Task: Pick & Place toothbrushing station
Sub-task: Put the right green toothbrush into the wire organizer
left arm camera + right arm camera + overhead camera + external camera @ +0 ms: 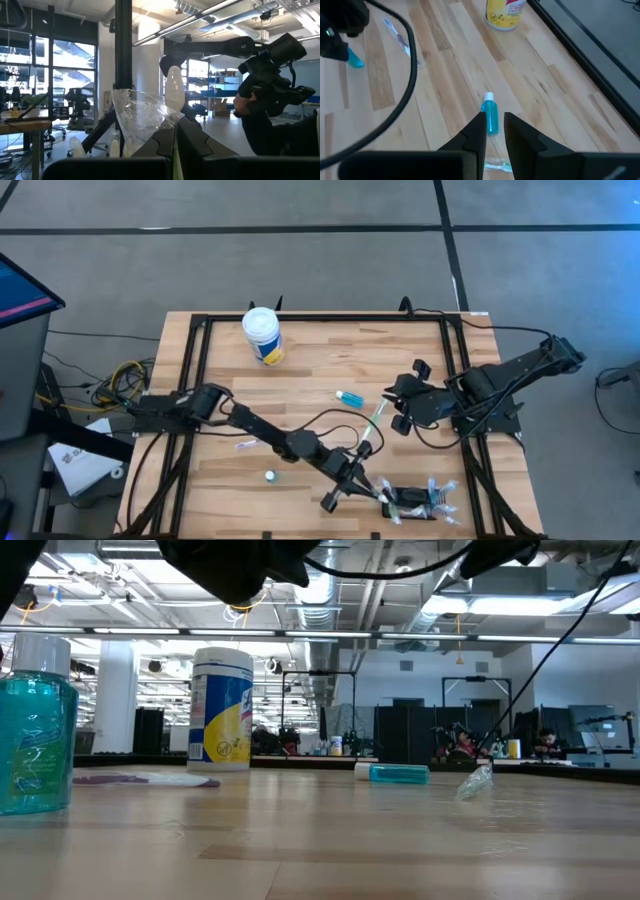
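Plastic wrap, clear and crinkled, sticks up between the left gripper's (pixel 383 494) fingers, which are pressed together on it. Right beside that claw, at the butcher-block table's (pixel 310 350) near edge, lies the flat black toothbrushing station (pixel 420 506). The right gripper (pixel 494 131) hovers above a small teal bottle (pixel 490 114); a narrow gap shows between its fingers, holding nothing.

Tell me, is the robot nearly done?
Partly. The black holder already has things standing in it. The left claw is shut on a crinkly wrapped toothbrush right beside it. Still lying loose: the small blue bottle near the right claw, which is open.
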Controlling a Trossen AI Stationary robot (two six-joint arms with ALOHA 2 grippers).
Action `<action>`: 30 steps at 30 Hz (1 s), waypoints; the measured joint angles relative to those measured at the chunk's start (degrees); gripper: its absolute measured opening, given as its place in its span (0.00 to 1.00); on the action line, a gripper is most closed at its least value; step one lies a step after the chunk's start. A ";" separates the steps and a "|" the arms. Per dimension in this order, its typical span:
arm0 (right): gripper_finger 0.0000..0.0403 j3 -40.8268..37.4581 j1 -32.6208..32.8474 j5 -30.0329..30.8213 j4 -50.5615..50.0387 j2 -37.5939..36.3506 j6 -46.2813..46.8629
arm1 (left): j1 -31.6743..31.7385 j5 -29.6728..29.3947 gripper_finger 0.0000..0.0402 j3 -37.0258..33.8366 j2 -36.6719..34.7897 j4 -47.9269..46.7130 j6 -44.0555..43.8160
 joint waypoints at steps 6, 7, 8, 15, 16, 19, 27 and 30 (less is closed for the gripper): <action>0.15 0.00 0.00 0.09 -0.26 -0.77 -0.01 | -0.04 0.00 0.00 2.19 1.81 -0.08 0.00; 0.15 0.00 0.00 0.09 -0.31 -0.75 -0.01 | -0.04 0.00 0.00 2.32 1.82 -0.19 0.00; 0.15 0.00 0.00 0.09 -0.32 -0.73 -0.05 | -0.04 0.02 0.00 2.44 1.82 -0.13 0.00; 0.15 0.00 -0.11 0.15 -0.28 -0.75 -0.31 | -0.04 0.22 0.00 3.81 2.75 -0.01 0.42; 0.15 0.00 -0.11 0.30 -0.30 -0.73 -0.39 | -0.04 0.72 0.00 4.43 3.46 -0.21 0.35; 0.15 0.00 -0.11 1.18 -0.36 -0.73 -0.53 | -0.04 3.57 0.00 8.49 6.78 -0.80 -1.15; 0.15 0.00 -0.05 1.18 -0.78 -0.73 -0.53 | 0.28 5.50 0.00 13.38 9.21 -2.57 -1.03; 0.15 0.00 -0.07 1.18 -0.96 -0.73 -0.53 | 0.62 6.08 0.00 14.30 9.21 -2.41 -0.82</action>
